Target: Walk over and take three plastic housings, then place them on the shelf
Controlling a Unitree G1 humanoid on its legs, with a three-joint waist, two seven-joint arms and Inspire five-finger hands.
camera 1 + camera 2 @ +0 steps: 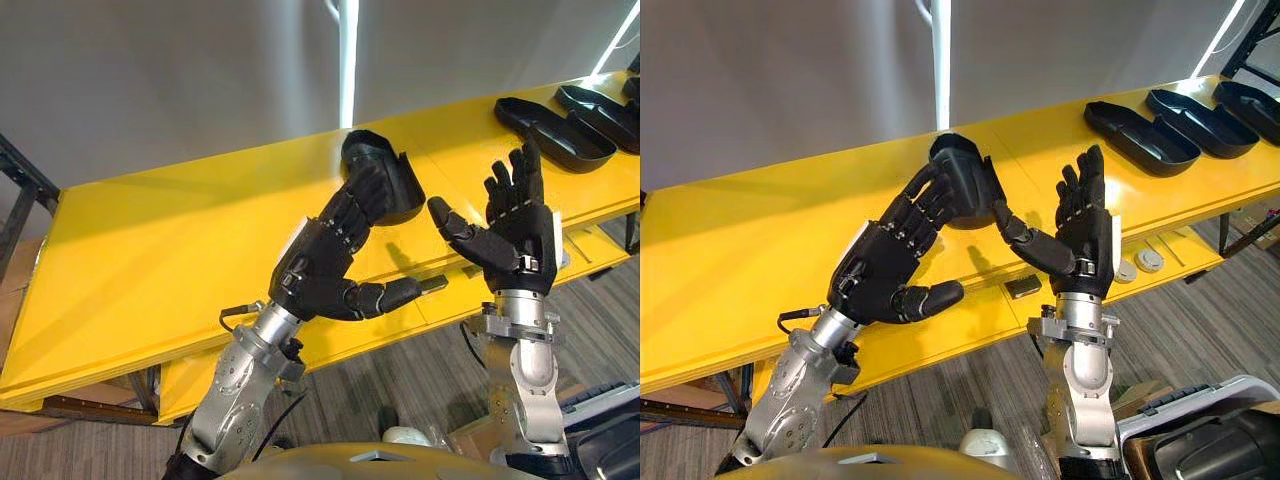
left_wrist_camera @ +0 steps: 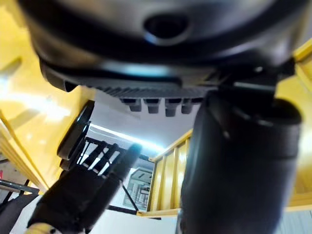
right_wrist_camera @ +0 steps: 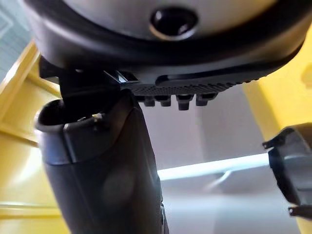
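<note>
Looking down through the head views, I am seeing a yellow table (image 1: 150, 250) running across the scene; one black housing (image 1: 962, 180) is sitting on it near the middle, at about 12 o'clock from the two hands. The left hand (image 1: 880, 265) is coming in from 7 o'clock of that housing; its fingers (image 1: 925, 205) are spread open and held above the housing, not touching it, while its thumb is pointing off toward 3 o'clock, well apart from the housing; I am reading this hand as open and gripping nothing. The right hand (image 1: 1085, 235) is standing upright at 4 o'clock of the housing, palm turned toward the left hand, fingers straight and spread; its thumb is angling toward 10 o'clock, close to the housing's edge, and I cannot tell whether it is touching; this hand is open too and holding nothing. Three more housings (image 1: 1140, 135) are lying side by side on the table at 2 o'clock, well apart from both hands; in the right wrist view none of these three is showing.
</note>
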